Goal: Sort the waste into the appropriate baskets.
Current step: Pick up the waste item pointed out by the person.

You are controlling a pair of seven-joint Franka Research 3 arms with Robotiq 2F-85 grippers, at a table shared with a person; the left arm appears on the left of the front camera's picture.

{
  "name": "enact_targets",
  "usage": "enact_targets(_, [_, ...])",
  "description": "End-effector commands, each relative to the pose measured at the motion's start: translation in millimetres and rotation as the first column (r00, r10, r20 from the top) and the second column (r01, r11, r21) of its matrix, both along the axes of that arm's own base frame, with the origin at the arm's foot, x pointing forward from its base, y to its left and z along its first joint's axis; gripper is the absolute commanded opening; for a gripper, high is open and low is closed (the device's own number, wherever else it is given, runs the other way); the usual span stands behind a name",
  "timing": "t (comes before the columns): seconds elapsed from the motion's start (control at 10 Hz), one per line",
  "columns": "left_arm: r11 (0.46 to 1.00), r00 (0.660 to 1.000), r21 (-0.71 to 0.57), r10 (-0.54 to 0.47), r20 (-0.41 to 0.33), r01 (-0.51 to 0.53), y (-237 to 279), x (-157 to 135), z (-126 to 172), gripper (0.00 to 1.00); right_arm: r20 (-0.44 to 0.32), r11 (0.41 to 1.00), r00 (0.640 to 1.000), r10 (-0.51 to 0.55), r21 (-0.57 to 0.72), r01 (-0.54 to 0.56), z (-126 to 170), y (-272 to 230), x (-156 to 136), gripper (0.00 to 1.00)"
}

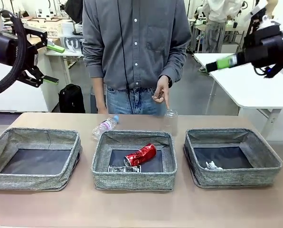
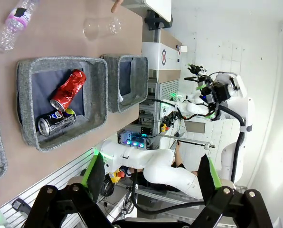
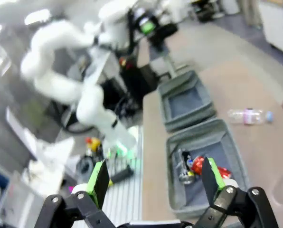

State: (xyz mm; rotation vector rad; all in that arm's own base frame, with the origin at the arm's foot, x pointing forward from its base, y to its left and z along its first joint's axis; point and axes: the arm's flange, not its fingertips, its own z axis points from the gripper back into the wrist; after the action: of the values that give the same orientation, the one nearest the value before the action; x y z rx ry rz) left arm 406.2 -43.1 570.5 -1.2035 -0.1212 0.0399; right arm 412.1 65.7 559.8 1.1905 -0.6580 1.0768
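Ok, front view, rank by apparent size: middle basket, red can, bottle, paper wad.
1. middle basket
2. red can and bottle: about alike, and the bottle lies farther off, so unranked
3. paper wad, smallest

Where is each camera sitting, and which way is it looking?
Front: between the arms, looking across the table at the person; left hand and right hand raised, open.
Left wrist: up high, rolled sideways, looking past its own fingers at the middle basket; right arm farther off.
Right wrist: blurred, looking past its own fingers along the table towards the left arm.
Shared: all three show the red can and bottle.
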Motion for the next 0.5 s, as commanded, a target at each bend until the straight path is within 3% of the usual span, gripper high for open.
enact_targets(0.0, [1.000, 1.000, 0.002, -0.012, 0.004, 0.012, 2.6, -2.7, 0.9, 1.00, 0.645, 0.900, 0.631, 0.431, -0.252, -0.357, 1.4, 3.4, -17.2, 1.00])
enact_targets(0.1, [1.000, 1.000, 0.002, -0.012, 0.004, 0.012, 2.6, -2.7, 0.9, 1.00, 0.432, 0.856, 0.887, 0.164, -0.509, 0.089, 16.8, 15.8, -25.5, 1.00])
enact_targets(0.2, [1.000, 1.000, 0.002, -0.012, 0.004, 0.012, 2.6, -2.7, 0.9, 1.00, 0.095, 0.991, 0.988, 0.121, -0.073, -0.114, -4.5, 4.9, -10.3, 1.00])
enact_targets(0.3, [1.000, 1.000, 0.002, -0.012, 0.004, 0.012, 2.6, -2.7, 0.9, 1.00, 0.095, 0.991, 0.988, 0.121, -0.073, -0.114, -4.5, 4.9, -10.3, 1.00])
enact_targets(0.4, [1.000, 1.000, 0.002, -0.012, 0.004, 0.012, 2.6, -2.7, 0.9, 1.00, 0.165, 0.968, 0.970, 0.180, -0.206, -0.145, 4.4, 11.6, -21.5, 1.00])
